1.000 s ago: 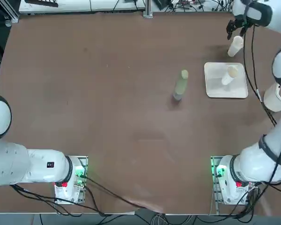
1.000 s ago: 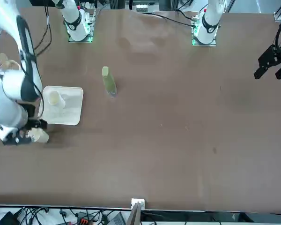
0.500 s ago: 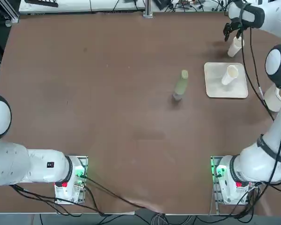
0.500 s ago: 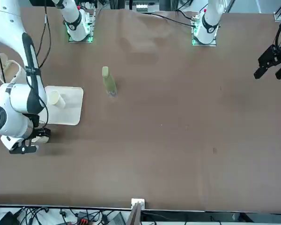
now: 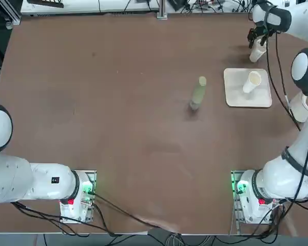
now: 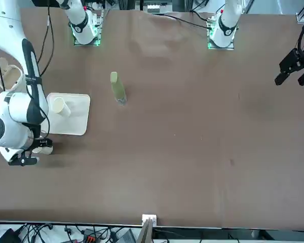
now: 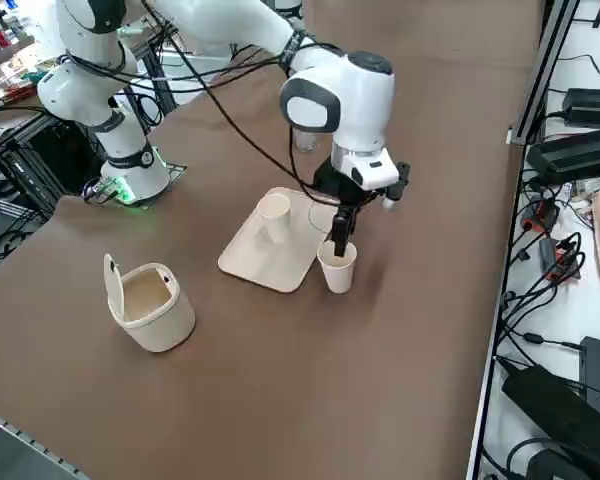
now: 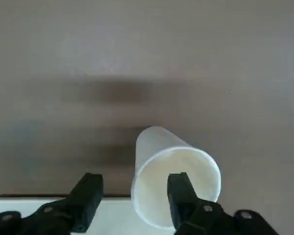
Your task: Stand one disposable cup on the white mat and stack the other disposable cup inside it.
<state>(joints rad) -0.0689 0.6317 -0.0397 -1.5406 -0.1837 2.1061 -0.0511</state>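
I've shifted my right gripper [image 8: 135, 177] slightly; its released jaws straddle the rim of a white, tapered disposable cup [image 8: 159, 143], upright on the brown worktop [image 5: 143, 128] beside the cream-white square mat [image 5: 236, 97], where its smooth white twin [image 5: 252, 82] stands.

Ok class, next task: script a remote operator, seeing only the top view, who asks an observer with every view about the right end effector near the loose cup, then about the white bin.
Operator: Are the fingers of the right end effector apart?
Observer: Yes; the wrist view shows them open, one seen against the mouth of the cup beside the mat.
Operator: Is the lid of the white bin closed?
Observer: No; the right side view shows the lid raised.
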